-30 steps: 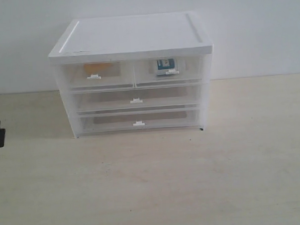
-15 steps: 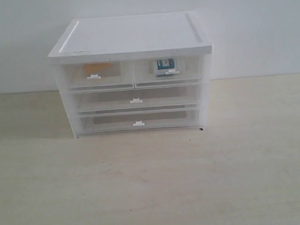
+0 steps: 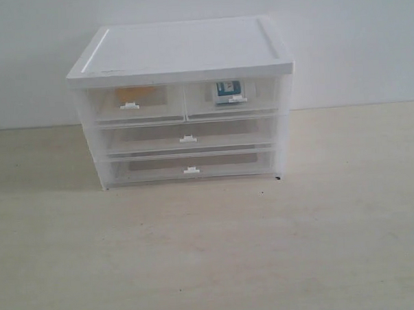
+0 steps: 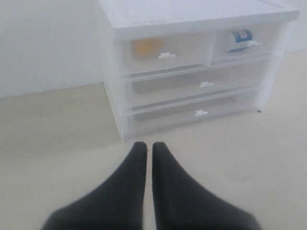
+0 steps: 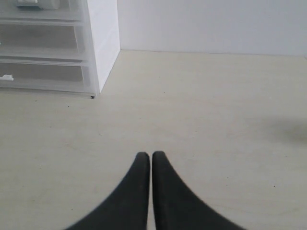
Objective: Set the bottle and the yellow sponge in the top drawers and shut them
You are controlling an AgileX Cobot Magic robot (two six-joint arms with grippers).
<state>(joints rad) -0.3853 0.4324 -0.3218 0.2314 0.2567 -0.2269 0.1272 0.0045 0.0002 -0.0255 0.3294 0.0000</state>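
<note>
Left wrist view: the left gripper (image 4: 149, 146), its two black fingers (image 4: 129, 182) pressed together with only a hairline between them and nothing held, hangs over the pale beige table (image 4: 57, 124) and points toward the cabinet (image 4: 192, 12). Right wrist view: the right gripper (image 5: 150, 155), likewise closed and empty, hangs over bare tabletop off the cabinet's corner. The table is matte and wood-toned, with faint scuffs and a few dark specks (image 3: 261, 192), one of them just in front of the cabinet's right front foot. The cabinet, white-topped with translucent fronts, stands at the far side of the table close to a plain white wall (image 3: 353, 39), and a soft shadow lies at its left. Both top drawers (image 3: 130, 103) are pushed in flush, as are the two full-width drawers (image 3: 187, 136) beneath them. The yellow sponge (image 3: 134, 93) shows through the front of the left top drawer. The bottle (image 3: 227, 91) shows through the right one, behind its small white handle (image 3: 237, 98).
</note>
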